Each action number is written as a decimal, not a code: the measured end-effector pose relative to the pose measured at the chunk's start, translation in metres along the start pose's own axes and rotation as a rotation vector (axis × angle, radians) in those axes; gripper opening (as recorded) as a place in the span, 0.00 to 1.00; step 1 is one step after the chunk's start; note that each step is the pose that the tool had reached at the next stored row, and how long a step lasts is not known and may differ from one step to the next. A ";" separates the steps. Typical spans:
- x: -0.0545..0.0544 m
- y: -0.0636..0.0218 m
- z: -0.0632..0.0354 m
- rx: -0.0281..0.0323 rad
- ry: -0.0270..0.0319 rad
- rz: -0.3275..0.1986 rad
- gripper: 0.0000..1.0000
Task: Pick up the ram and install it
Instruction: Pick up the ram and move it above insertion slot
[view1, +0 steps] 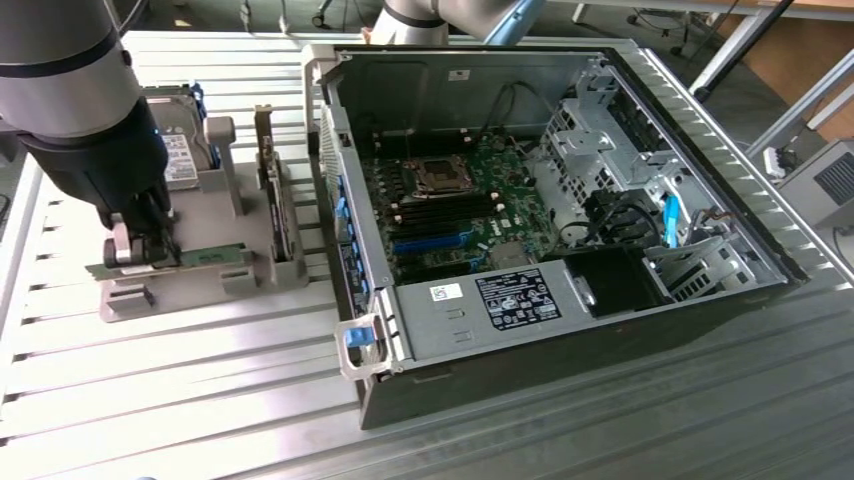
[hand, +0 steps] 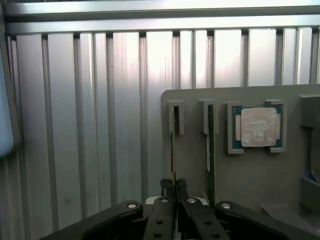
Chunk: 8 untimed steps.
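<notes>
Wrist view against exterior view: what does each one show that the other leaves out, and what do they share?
Wrist view: the processor lying flat, and a second ram standing edge-on beside the gripped one. Exterior view: the open case, its motherboard, a hard drive and an upright card. Both: the claw shut on the ram, which is held just above the gray holder on the slatted table.

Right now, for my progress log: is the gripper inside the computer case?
No: the gripper is down at the gray parts holder on the exterior view's left of the computer case, shut on the ram.
</notes>
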<state>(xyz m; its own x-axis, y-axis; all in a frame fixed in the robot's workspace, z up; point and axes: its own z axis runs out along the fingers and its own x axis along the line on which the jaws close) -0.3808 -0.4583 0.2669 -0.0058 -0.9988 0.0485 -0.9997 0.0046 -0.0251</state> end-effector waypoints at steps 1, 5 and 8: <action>0.000 0.0000 -0.0017 0.0000 0.0006 0.000 0.11; 0.000 -0.0002 -0.0092 0.0000 0.0013 0.000 0.11; 0.001 -0.0006 -0.0234 0.0001 0.0019 0.000 0.11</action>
<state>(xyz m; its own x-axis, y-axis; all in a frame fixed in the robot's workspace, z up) -0.3808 -0.4582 0.2904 -0.0058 -0.9987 0.0503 -0.9997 0.0045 -0.0252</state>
